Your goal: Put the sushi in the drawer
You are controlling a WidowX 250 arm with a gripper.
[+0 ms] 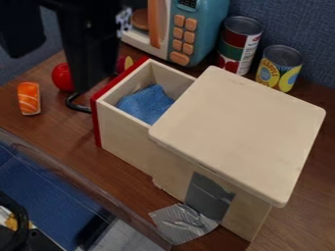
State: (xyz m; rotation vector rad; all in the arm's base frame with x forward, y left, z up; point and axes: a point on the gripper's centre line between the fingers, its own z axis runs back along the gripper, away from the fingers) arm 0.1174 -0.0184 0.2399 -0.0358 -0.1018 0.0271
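And here's the black claw, hanging down from the top of the view, upper left, right between the sushi and the drawer! Is it apart, together, clamped on something? Can't tell from this angle. The sushi, orange with pale stripes, sits out on the counter, over to the claw's left as the camera sees it, well apart from the drawer. Just beside the claw on that same side there's a round red thing, partly covered by it, and peeking out on the other side, a dark red and yellow piece. Now look to the right of the claw: the wooden drawer stands pulled out, red front facing the claw's side, with a curved black handle near the claw's lower end, and a crumpled blue cloth lying inside! Farther right, the pale wooden cabinet takes that drawer, its flat top tilted across the view, a grey patch on its side and crinkled silver tape at its foot. And up beyond the claw, to its right, a teal toy microwave with orange buttons, then two cans, a red and green one and a shorter yellow one.
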